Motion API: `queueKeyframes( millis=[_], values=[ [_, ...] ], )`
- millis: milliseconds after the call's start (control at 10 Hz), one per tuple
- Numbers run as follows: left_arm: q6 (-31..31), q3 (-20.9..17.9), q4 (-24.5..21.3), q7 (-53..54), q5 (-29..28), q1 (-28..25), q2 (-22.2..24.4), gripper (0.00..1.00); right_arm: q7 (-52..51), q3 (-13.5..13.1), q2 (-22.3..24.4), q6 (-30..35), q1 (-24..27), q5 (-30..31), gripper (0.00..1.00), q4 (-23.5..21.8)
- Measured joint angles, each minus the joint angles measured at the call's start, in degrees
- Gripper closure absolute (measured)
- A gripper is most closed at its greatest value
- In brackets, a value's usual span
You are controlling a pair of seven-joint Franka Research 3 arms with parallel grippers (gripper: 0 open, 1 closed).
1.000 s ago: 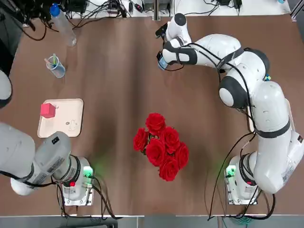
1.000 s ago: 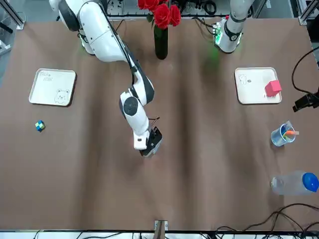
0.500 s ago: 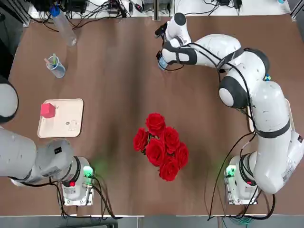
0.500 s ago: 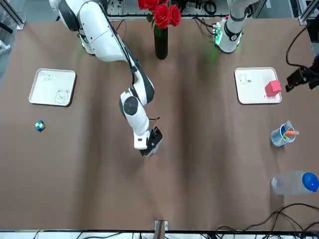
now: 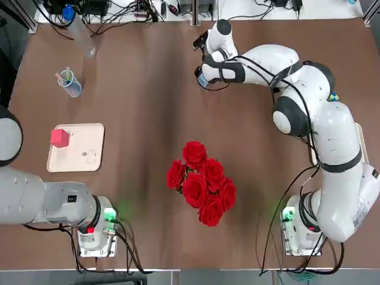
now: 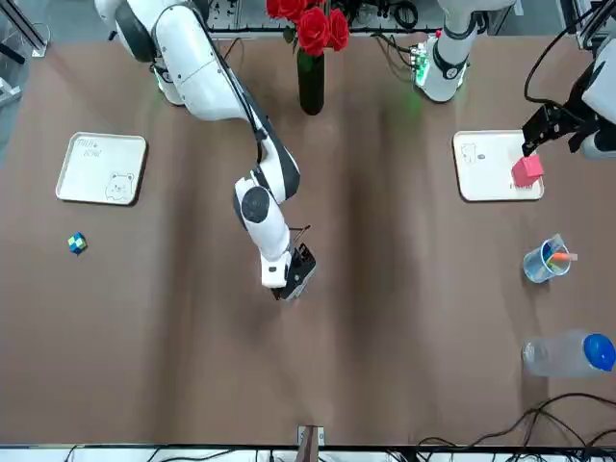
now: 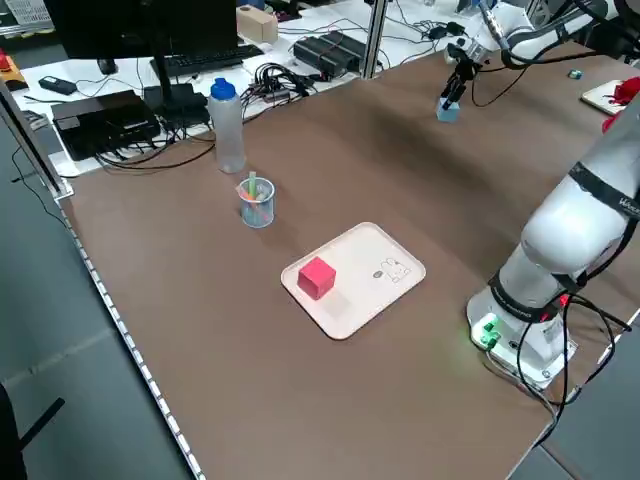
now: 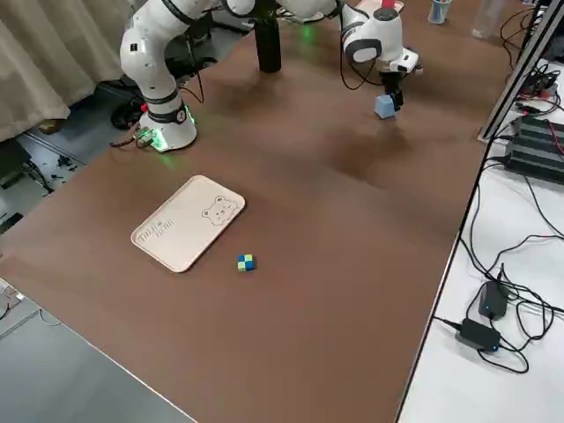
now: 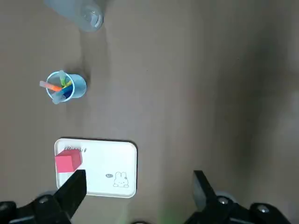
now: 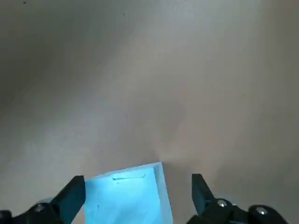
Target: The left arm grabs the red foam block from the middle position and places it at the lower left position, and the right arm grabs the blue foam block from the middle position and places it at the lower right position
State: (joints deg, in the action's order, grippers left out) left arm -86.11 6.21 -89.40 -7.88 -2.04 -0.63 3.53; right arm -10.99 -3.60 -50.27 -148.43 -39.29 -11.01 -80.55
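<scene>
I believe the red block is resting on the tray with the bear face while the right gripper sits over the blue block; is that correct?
Not quite: the red block rests on the other tray, the one without the bear face, as the top view shows. The bear-face tray lies bare in the front view. The rest holds: the right gripper sits open over the blue block.

Bunch of red roses [image 5: 200, 182] in a dark vase [image 6: 310, 82] stands mid-table near the arm bases. Clear cup of coloured pens [image 5: 69, 83] and a blue-capped plastic bottle [image 5: 77, 29] standing upright sit at the far left corner. Small multicoloured cube [image 6: 77, 243] rests alone on bare wood.
</scene>
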Motion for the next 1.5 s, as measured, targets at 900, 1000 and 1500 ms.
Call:
queueKeyframes(
  millis=[900,1000,1500],
  values=[
    [-0.04,2.95,2.14,-3.76,1.04,0.82,-1.58,0.00,0.00,0.19,-0.11,-0.42,-0.08,0.00,0.12,-0.18],
    [-0.43,2.96,2.23,-3.76,1.74,0.85,-1.62,0.00,0.01,0.31,-0.12,-0.42,-0.10,0.00,0.23,-0.19],
    [-4.00,2.98,2.37,-3.79,3.04,0.82,-1.76,0.00,0.04,0.22,-0.12,-0.54,-0.10,-0.04,0.38,-0.17]
  ],
)
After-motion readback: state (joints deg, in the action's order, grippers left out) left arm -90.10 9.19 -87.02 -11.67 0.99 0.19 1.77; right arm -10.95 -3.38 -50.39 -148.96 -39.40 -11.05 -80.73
